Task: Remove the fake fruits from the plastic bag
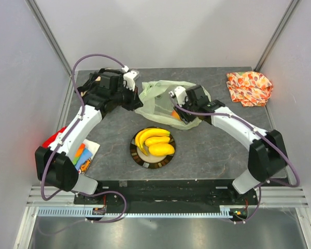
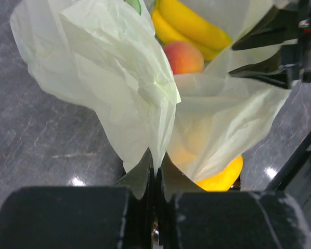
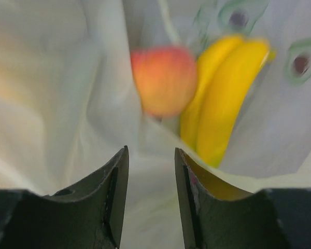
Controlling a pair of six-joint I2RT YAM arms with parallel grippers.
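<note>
Top external view: crinkly pale yellow-green plastic bag [image 1: 156, 98] slumped on the dark desk [image 1: 217, 155], near the middle of the far edge. Most of its contents hidden from above by the film and by both arms; only a spot of orange showing beside the right end effector [image 1: 176, 108]. At the desk's middle, close beside the bag on its near side, a dark plate [image 1: 136, 159] carrying a banana bunch [image 1: 147, 137] and a yellow oval fruit [image 1: 161, 149]. Orange leaf-patterned cloth [image 1: 249, 87] bunched in the far right corner.

Left wrist view: left end effector [image 2: 155, 165] clenched, fingertips pressed together on a fold of the bag's film. Beyond the fold, inside the bag, a small orange-pink peach [image 2: 183, 57], and behind it a second banana bunch [image 2: 189, 23], cut off by the top of the frame. Low under the film, a rounded yellow shape [image 2: 225, 176], half covered; cannot tell which fruit.

Right wrist view, blurred: right end effector released, fingers apart with loose film between and behind them, nothing clamped. Peach straight ahead, just beyond the fingertips and not touching them; bananas just to its right, far ends lost in the blur.
</note>
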